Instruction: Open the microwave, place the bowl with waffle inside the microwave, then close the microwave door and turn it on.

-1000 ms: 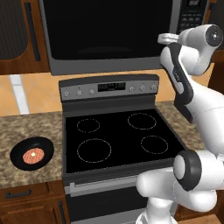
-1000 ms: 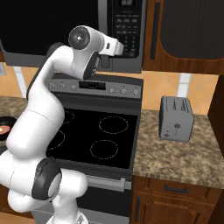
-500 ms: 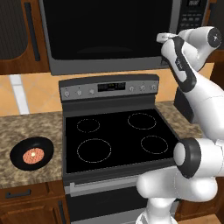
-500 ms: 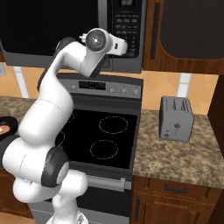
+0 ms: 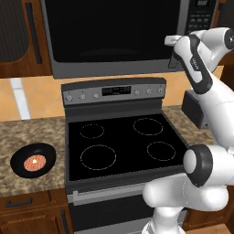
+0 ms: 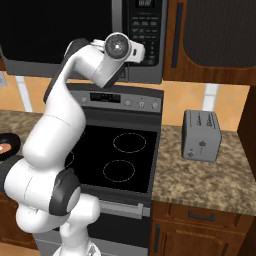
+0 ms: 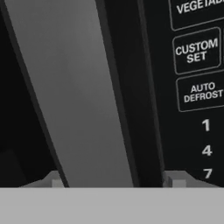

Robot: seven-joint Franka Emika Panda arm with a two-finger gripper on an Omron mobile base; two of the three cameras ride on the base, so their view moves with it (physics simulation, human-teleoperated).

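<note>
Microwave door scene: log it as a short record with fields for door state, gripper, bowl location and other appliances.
door state: microwave door shut
handle: grey bar handle between the two fingertips, no contact visible
gripper: gripper straddling the handle, jaws apart
keypad: keypad right of the handle
bowl location: bowl with waffle on counter left of stove
other appliances: toaster right of stove

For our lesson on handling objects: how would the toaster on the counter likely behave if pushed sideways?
The toaster looks boxy and metallic, so probably rigid. It is deeper than it is tall, but a high push might tip it. Its flat base would likely slide, not roll.
</note>
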